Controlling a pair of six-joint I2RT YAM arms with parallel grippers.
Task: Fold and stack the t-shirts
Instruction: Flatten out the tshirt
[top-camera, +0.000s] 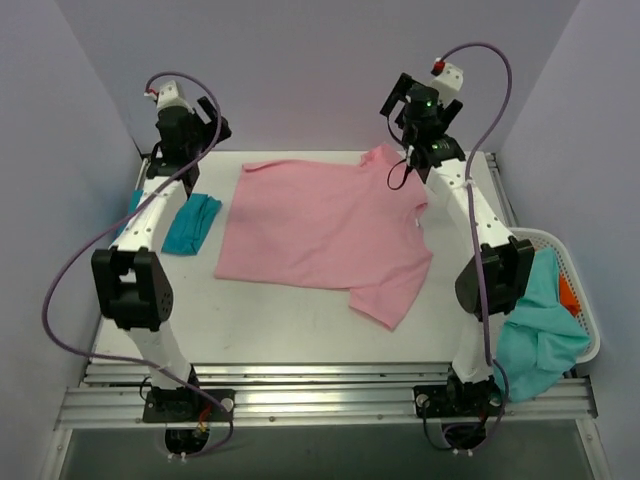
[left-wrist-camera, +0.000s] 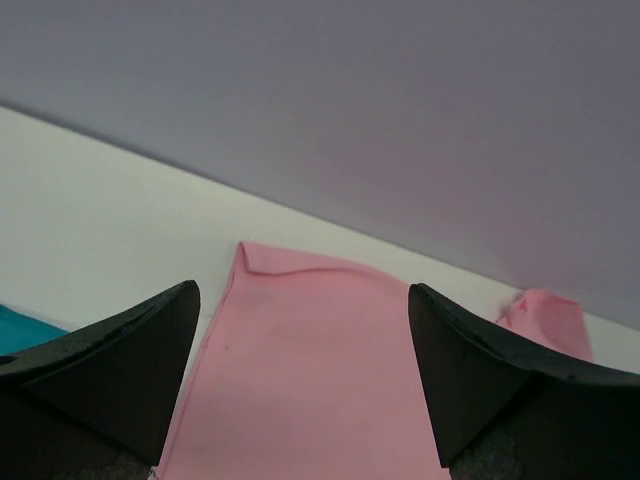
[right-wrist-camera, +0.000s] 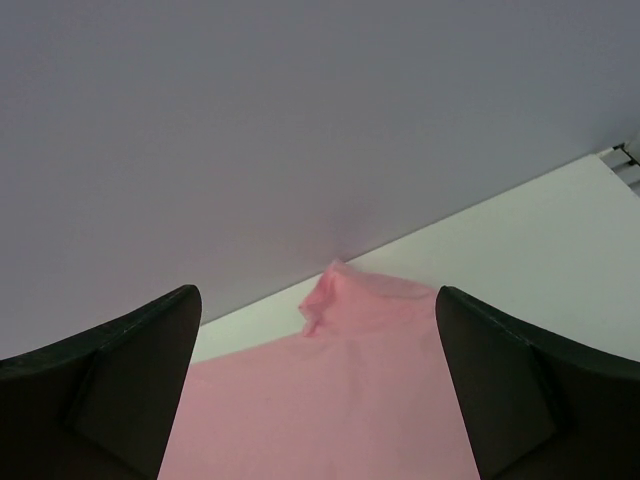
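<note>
Top external: a pink tee (top-camera: 320, 235) of smooth matte cotton lies spread flat on the middle of the white bench (top-camera: 300, 325). One short sleeve splays toward the near right, and a far corner is bunched into a small peak beside the right wrist. The right forearm crosses the tee and hides part of its right edge. A teal tee (top-camera: 192, 222), folded to a narrow rectangle, lies at the far left, partly covered by the left forearm. At the right edge a white lattice basket (top-camera: 588, 305) holds a crumpled turquoise cloth (top-camera: 535, 345) that drapes over its near rim, and an orange scrap (top-camera: 568, 293) too small to identify. Both arms reach to the far side, elbows bent high, wrists raised near the bench's far corners. Wrist views: the left fingers (left-wrist-camera: 110, 370) and right fingers (right-wrist-camera: 110, 370), black and wedge-shaped, are spread wide with nothing between them. They point toward the pink tee and the grey wall (left-wrist-camera: 350, 100), and the frame cuts off their bases.
</note>
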